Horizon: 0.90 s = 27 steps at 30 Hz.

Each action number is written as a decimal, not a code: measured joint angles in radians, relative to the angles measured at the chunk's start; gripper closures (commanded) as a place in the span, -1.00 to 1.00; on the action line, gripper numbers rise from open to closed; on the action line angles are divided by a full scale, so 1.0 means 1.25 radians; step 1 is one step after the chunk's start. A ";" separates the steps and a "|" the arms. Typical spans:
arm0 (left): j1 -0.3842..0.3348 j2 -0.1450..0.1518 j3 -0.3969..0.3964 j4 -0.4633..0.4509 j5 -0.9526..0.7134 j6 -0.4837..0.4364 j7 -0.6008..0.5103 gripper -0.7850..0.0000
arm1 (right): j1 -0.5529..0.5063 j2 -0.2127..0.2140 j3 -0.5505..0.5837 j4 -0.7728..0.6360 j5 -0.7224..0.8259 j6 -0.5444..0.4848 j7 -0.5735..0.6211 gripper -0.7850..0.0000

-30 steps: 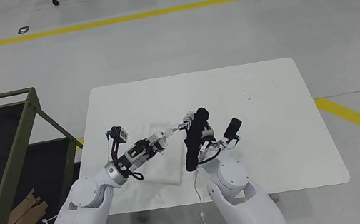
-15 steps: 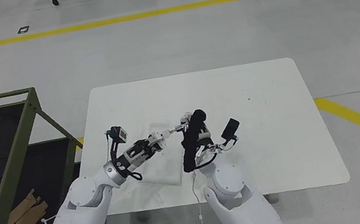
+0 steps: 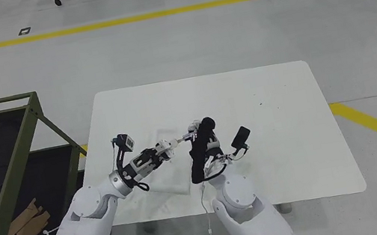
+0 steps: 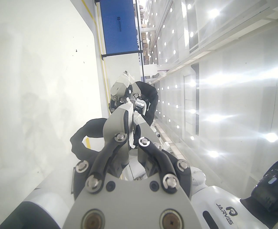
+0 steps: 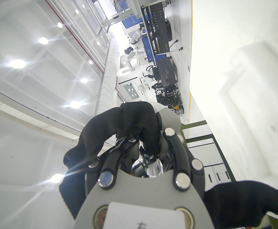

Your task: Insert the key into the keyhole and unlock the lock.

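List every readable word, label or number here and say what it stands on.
Blue board in the room behind: a small white brand mark, not read off here.
White label on the base of the right gripper: one character, cut by the frame edge, unreadable.
Lock: no print to be seen.

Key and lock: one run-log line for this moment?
left gripper: shut on key | right gripper: holds lock | key: at lock
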 measured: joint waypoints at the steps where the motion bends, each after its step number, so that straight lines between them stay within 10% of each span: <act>1: 0.001 0.000 0.000 0.000 0.001 0.000 0.000 1.00 | -0.001 0.000 0.000 -0.001 -0.001 -0.001 0.001 1.00; 27: 0.007 -0.005 0.007 -0.017 0.024 -0.005 0.008 1.00 | -0.026 0.004 0.000 -0.007 -0.081 -0.048 0.036 1.00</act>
